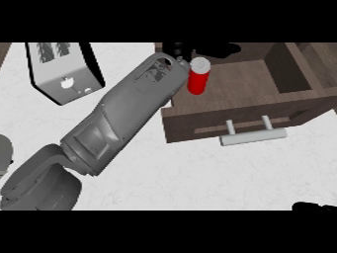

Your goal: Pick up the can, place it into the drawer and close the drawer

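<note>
A white marbled desk (pixel 222 173) fills the kitchen view from above, with a brown wooden drawer (pixel 200 121) pulled wide open at the upper right. Its pale bar handle (pixel 251 135) faces the near edge.

The red can (pixel 196 82) stands over the inside of the drawer, close to its left front corner and just behind the front panel. Its long axis runs almost straight up the view, leaning slightly to the right. The white capped end points toward the far side and the red body toward the near side. Whether its base touches the drawer's floor cannot be told.

The left hand (pixel 174 49) is at the can's far end, black fingers stretched out beyond the bare white top and the palm just to the can's left. The red body hangs clear below the hand, beside the wrist. The grey left forearm (pixel 123 113) crosses the desk on a slant from the lower left and overlaps the drawer's left corner.

A silver toaster (pixel 63 74) sits on the desk at the upper left, well apart from the drawer. Only a dark sliver of the right hand (pixel 320 206) shows at the lower right edge, and how it is held cannot be told.
</note>
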`<state>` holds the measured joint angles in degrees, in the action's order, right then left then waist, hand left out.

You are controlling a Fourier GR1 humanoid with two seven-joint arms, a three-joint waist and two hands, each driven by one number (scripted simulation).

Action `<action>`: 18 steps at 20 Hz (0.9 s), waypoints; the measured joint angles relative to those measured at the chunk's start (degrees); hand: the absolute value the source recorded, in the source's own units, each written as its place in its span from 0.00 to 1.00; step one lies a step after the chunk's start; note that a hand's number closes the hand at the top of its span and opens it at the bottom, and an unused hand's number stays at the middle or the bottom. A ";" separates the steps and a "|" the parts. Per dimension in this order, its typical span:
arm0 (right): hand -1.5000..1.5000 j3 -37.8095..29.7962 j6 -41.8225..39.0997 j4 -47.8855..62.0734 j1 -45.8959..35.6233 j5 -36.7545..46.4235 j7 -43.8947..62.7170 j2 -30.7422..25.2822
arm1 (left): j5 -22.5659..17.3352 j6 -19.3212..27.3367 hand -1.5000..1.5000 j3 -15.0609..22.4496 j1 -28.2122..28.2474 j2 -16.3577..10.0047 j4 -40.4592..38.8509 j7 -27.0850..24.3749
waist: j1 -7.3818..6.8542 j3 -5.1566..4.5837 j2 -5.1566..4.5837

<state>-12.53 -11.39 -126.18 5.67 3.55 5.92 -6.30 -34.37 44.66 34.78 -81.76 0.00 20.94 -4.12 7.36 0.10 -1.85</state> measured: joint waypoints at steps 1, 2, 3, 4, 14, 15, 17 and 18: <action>0.00 0.61 -0.14 -0.22 0.00 1.42 -0.76 -0.33 | -0.50 0.48 0.00 0.39 0.40 0.00 0.95 0.00 | -0.04 0.00 0.08; 0.00 0.95 -0.33 -0.50 0.05 2.52 -1.35 -0.76 | -1.02 0.59 0.00 0.31 0.36 0.00 1.19 -0.05 | -0.16 0.00 0.12; 0.00 1.15 -0.34 -0.98 -0.26 3.56 -1.47 -1.26 | -1.53 0.77 0.00 0.24 0.29 0.00 1.36 -0.15 | -0.25 0.00 0.13; 0.00 1.43 -0.54 -0.77 -0.70 4.72 -2.05 -1.90 | -2.09 1.18 0.00 0.34 0.25 0.00 1.97 -0.15 | -0.37 0.00 0.16; 0.00 7.20 1.65 2.00 -3.50 22.73 -6.25 -5.85 | -5.72 3.31 0.00 -0.05 -0.84 0.00 4.25 -2.51 | -3.15 -0.03 0.67; 0.00 8.00 1.84 1.96 -3.68 24.96 -6.15 -6.37 | -5.79 3.28 0.00 -0.23 -0.96 0.00 4.01 -2.72 | -3.48 -0.03 0.74; 0.00 9.35 2.90 4.25 -4.75 29.63 -6.94 -7.33 | -5.84 3.86 0.00 0.27 -0.99 0.00 4.40 -2.68 | -4.13 -0.04 0.87; 0.00 10.04 3.38 5.85 -5.74 31.95 -7.08 -7.83 | -5.94 3.76 0.00 0.30 -1.17 0.01 4.53 -2.39 | -4.58 -0.05 0.92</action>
<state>-2.49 -8.02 -120.33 -0.07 35.49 -1.16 -14.12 -40.31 48.42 35.08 -82.93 0.00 25.47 -6.50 2.78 0.05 -0.93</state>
